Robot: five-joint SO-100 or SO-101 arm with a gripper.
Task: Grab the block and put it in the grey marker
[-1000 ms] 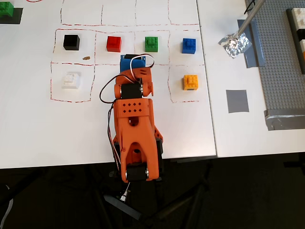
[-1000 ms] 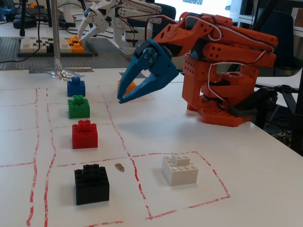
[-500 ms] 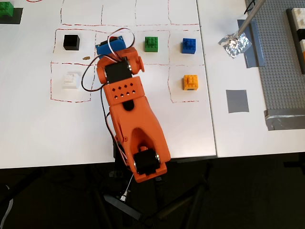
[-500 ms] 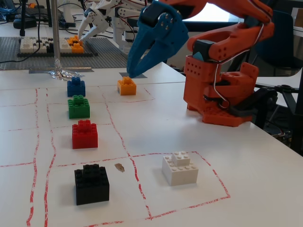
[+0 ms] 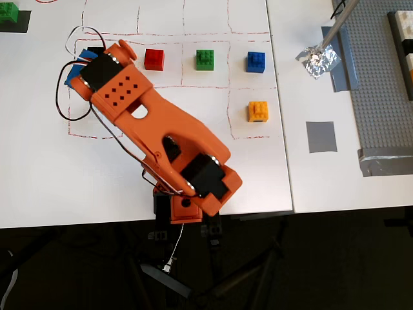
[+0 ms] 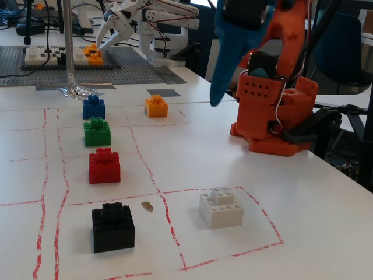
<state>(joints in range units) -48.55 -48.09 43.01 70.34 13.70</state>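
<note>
White block [image 6: 221, 207] sits untouched in its red-lined cell; hand [image 6: 217, 99] aloft, gape indiscernible.

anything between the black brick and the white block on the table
In the fixed view only a small brown speck and a red line lie between the black brick and the white block.
</note>
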